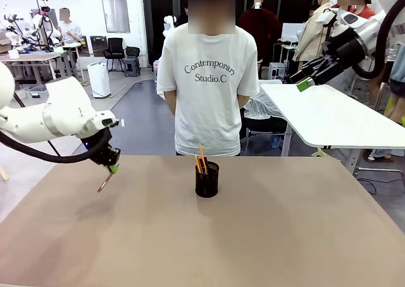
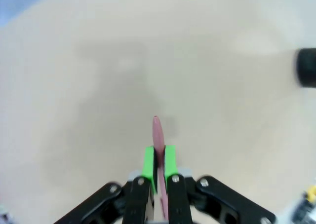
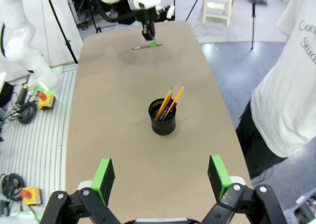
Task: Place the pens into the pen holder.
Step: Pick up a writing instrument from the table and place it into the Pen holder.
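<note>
My left gripper is shut on the brownish-pink pen, which slants down from its green pads just above the table's left side. In the left wrist view the pen sticks out between the closed pads of that gripper. The black mesh pen holder stands mid-table with two orange pens and a dark one inside. The right gripper hangs high at the far right, open and holding nothing. Its wrist view looks down past its spread fingers on the pen holder and the far left gripper.
A person in a white T-shirt stands at the table's far edge, directly behind the holder, hands behind the back. A white table stands behind at the right. The brown tabletop is bare around the holder.
</note>
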Action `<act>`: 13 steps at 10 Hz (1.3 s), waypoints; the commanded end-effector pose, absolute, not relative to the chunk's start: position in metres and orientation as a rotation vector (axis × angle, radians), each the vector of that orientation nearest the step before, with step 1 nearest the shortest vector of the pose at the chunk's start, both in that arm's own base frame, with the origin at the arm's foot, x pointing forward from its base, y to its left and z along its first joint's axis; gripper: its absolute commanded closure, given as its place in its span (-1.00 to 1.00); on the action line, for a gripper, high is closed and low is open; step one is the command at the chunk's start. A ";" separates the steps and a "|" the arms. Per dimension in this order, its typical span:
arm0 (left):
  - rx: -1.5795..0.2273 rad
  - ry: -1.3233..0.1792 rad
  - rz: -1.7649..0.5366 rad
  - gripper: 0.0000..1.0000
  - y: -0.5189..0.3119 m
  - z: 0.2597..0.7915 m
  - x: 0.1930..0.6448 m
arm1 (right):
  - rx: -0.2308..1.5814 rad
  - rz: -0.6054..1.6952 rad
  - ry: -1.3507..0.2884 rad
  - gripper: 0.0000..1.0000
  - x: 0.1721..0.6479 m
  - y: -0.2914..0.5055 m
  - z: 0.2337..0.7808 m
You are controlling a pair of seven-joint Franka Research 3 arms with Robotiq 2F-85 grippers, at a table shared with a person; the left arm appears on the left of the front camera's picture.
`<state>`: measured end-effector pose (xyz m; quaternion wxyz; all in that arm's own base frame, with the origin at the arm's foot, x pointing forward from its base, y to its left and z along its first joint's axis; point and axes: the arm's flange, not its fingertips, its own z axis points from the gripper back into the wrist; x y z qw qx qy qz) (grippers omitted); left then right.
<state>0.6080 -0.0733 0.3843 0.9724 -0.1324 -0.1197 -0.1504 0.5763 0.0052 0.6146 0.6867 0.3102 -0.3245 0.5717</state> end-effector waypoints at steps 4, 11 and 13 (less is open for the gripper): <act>-0.818 -0.381 -0.875 1.00 -0.066 0.426 0.569 | 0.695 1.284 -0.726 -1.00 0.576 0.005 0.617; -0.906 -0.857 -1.231 1.00 -0.063 0.452 0.565 | 0.695 1.284 -0.726 -1.00 0.576 0.005 0.617; -0.906 -0.857 -1.231 1.00 -0.063 0.452 0.565 | 0.695 1.284 -0.726 -1.00 0.576 0.005 0.617</act>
